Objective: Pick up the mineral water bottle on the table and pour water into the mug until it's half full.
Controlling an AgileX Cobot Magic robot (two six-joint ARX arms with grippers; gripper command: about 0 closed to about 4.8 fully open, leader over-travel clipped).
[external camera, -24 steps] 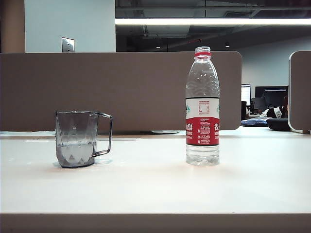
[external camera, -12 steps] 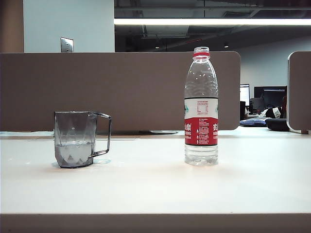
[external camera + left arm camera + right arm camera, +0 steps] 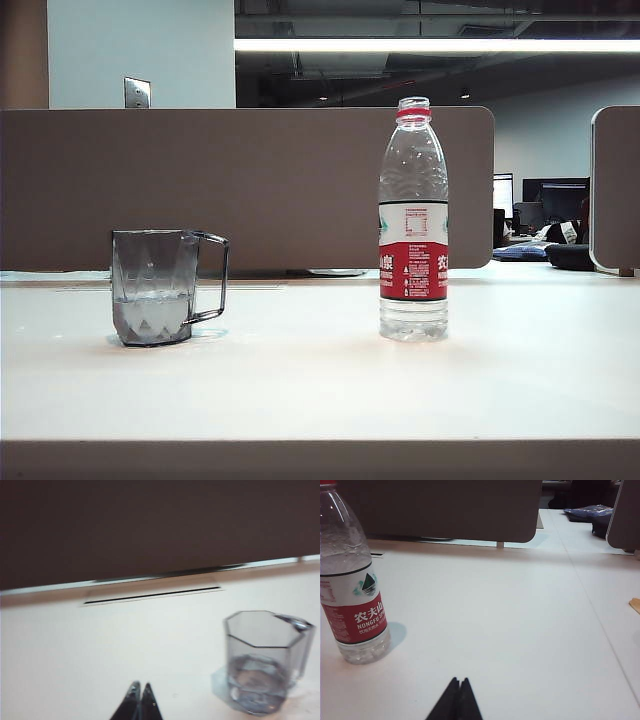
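Exterior view shows neither arm; the wrist views show the left gripper (image 3: 140, 687) and right gripper (image 3: 459, 682) pinched together, empty, low over the table (image 3: 320, 390). Farther back the mug (image 3: 153, 287), holding some water (image 3: 150, 310), and the uncapped mineral water bottle (image 3: 413, 220) stand well apart.

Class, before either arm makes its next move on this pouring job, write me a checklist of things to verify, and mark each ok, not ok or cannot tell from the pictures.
1. Bottle upright on the table, cap off: ok.
2. Mug upright, mouth open: ok.
3. Mug about half full: ok; water sits partway up.
4. Bottle and mug stand apart, untouched: ok.
5. Left gripper beside the mug, fingers together, holding nothing: ok.
6. Right gripper beside the bottle, fingers together, holding nothing: ok.
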